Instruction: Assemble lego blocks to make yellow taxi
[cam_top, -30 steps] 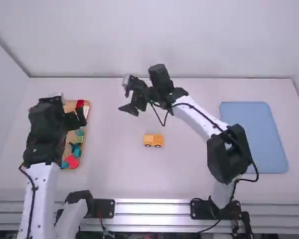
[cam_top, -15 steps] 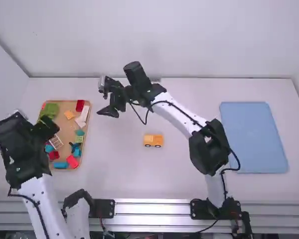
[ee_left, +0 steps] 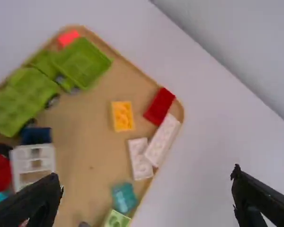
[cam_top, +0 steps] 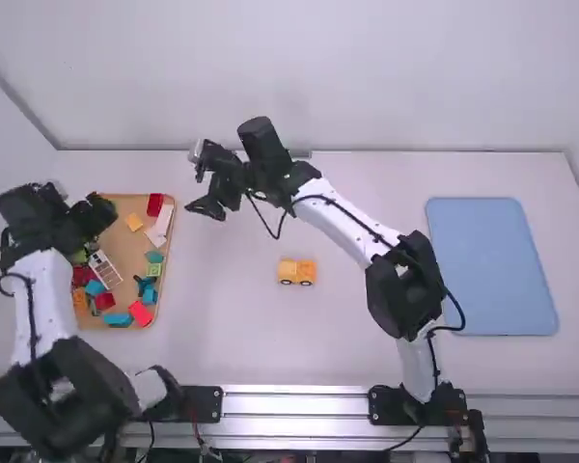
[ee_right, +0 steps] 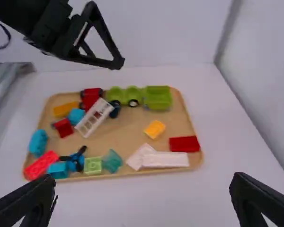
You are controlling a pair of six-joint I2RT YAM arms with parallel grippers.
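Pale worktop (cam_top: 270,352) under a plain white wall, and on it the partly built yellow lego taxi (cam_top: 296,272) sits upright, just nearer the front edge than the back, the same spot as a second ago. The change is up the left side: the left gripper (ee_left: 145,174) has swung back out and now hangs by the far-left corner of the tray (cam_top: 127,249). Its fingers are wide apart with nothing between them. The right gripper (ee_right: 143,178) has slid leftward too, now beyond the tray's right edge, its fingers also spread wide and holding nothing. So both arms have gathered at the parts, neither at the taxi, and this looks like hunting for the next piece. My pick would be the small yellow block (ee_right: 155,129), lying loose near the far-right corner beside the red block (ee_right: 184,144). Careful, though: both arms diving in together could bump.
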